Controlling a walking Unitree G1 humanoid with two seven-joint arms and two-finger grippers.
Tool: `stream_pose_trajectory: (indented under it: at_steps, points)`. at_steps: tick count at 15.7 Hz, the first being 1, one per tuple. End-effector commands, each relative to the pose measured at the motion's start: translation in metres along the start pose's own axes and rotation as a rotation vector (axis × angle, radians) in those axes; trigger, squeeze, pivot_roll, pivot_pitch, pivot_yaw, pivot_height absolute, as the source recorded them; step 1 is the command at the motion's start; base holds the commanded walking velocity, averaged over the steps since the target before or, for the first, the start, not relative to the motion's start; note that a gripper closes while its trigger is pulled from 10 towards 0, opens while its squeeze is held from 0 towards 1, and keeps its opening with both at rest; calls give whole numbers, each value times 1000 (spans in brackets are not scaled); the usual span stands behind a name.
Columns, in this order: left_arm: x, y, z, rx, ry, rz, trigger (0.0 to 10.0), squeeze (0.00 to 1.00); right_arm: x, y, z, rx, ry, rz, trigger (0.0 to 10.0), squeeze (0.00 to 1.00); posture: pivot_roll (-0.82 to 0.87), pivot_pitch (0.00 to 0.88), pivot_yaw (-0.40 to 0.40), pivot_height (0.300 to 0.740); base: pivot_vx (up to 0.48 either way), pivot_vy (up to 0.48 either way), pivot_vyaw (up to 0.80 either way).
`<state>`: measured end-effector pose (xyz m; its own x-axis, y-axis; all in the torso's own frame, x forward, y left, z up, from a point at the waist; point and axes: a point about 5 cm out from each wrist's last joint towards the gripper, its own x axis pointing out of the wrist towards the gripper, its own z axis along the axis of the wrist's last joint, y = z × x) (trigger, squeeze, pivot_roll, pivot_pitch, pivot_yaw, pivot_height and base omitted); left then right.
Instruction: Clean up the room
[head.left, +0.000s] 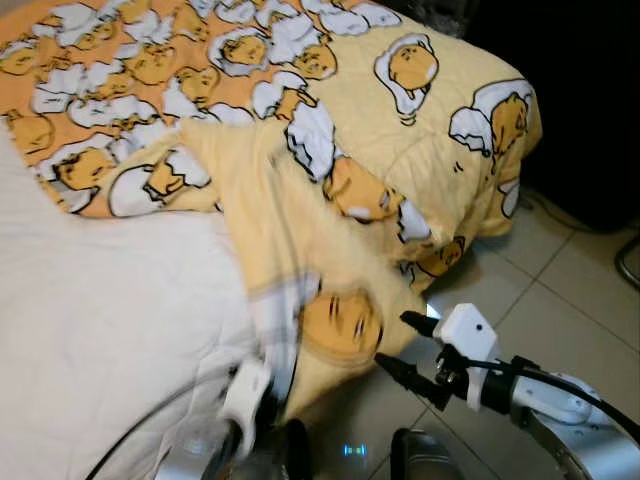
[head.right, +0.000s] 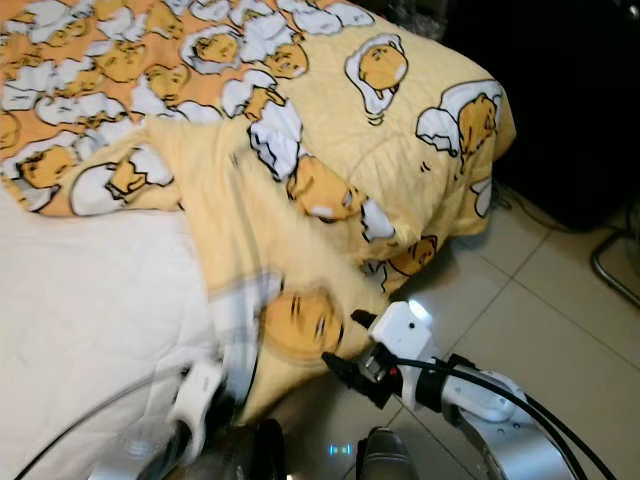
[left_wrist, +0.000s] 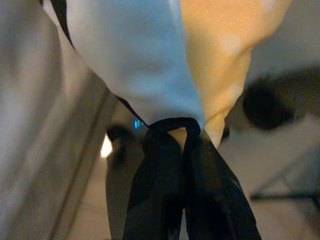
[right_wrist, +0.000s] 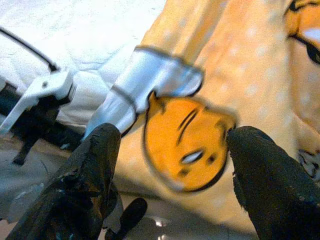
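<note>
Blanket (head.left: 340, 200) hangs off bed (head.left: 110, 300) corner toward floor (head.left: 560, 290). Left gripper (left_wrist: 172, 131) pinches its edge; right gripper (right_wrist: 172, 150) open just beside cloth. You close right first, then lift evenly.

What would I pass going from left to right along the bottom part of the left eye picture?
White mattress → left hand, pinching the hanging corner of the yellow cartoon blanket → right hand, open beside that corner → tiled floor.
</note>
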<state>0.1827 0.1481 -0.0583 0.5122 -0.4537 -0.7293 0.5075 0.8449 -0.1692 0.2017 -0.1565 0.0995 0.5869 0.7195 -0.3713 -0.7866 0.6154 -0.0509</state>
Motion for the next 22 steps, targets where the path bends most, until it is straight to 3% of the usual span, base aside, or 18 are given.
stream_pose_trajectory:
  at_steps: [1,2,4,5,6,8,11,13,15,17,19,20,22]
  points:
    - [-8,-3,-27,-16,113,-10,0,0,1,2,-1,-4,9,21,10000,0,-130,145,96,740,0,0,0]
    - [-14,-8,-37,-32,156,-15,0,0,0,2,-2,-8,14,32,10000,0,-125,153,90,740,0,0,0]
    - [-18,-10,-38,-10,174,-24,0,0,-1,2,-4,-13,24,45,10000,0,-122,153,86,740,0,0,0]
    - [-15,-5,-12,4,41,26,10000,1000,-1,1,-4,-13,25,44,10000,0,-124,153,88,740,0,0,0]
    - [-16,-2,17,-11,-106,36,10000,1000,-1,-1,-3,-12,24,42,10000,0,-123,151,89,740,0,0,0]
    - [-20,4,50,28,-243,62,10000,1000,0,-1,-3,-12,22,40,10000,0,-120,151,92,740,0,0,0]
    - [-28,3,88,135,-353,2,10000,1000,2,-1,-4,-10,19,43,10000,0,-106,150,92,740,0,0,0]
    - [-30,2,100,143,-389,-21,10000,1000,3,0,-3,-8,15,44,10000,0,-106,150,93,740,0,0,0]
    - [-35,-4,133,161,-501,-92,10000,1000,5,0,-2,-7,7,45,10000,0,-104,150,96,740,0,0,0]
    - [-39,-10,144,184,-484,-206,10000,1000,5,0,-3,-7,7,47,10000,0,-101,149,98,740,0,0,0]
    - [-47,-14,122,319,-232,-368,10000,1000,5,0,-4,-10,12,48,10000,0,-95,149,101,740,0,0,0]
    - [-52,-13,109,347,-125,-423,10000,1000,6,1,-5,-11,14,49,10000,0,-93,150,101,740,0,0,0]
    - [-61,-6,94,322,-24,-444,10000,1000,7,2,-5,-10,15,53,10000,0,-89,154,103,740,0,0,0]
